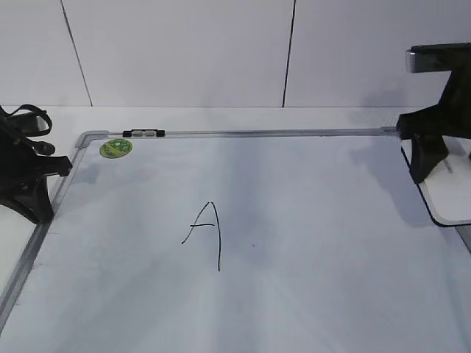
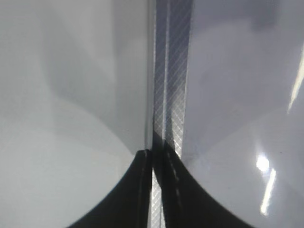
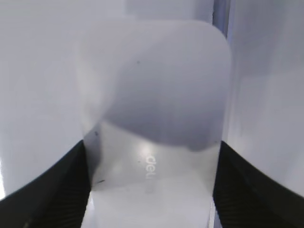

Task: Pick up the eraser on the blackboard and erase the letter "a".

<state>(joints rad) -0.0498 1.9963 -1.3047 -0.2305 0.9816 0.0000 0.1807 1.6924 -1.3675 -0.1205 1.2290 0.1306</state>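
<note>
The blackboard (image 1: 316, 220) is a white board in a grey frame that fills the table. Only a tall capital "A" (image 1: 206, 234) in black marker shows on it; this is the letter "a" to erase. The eraser (image 1: 450, 197), a white block with a black underside, sits at the board's right edge. My right gripper (image 1: 425, 165) straddles it. In the right wrist view, the black fingers (image 3: 71, 190) press both long sides of the eraser (image 3: 156, 85). My left gripper (image 2: 154, 153) is shut and empty over the board's left frame rail (image 2: 173, 71).
A round green sticker (image 1: 116, 148) and a small black-and-white clip (image 1: 144, 133) sit at the board's far left corner. The left arm (image 1: 26, 173) stands over the left frame. A white panelled wall rises behind the table.
</note>
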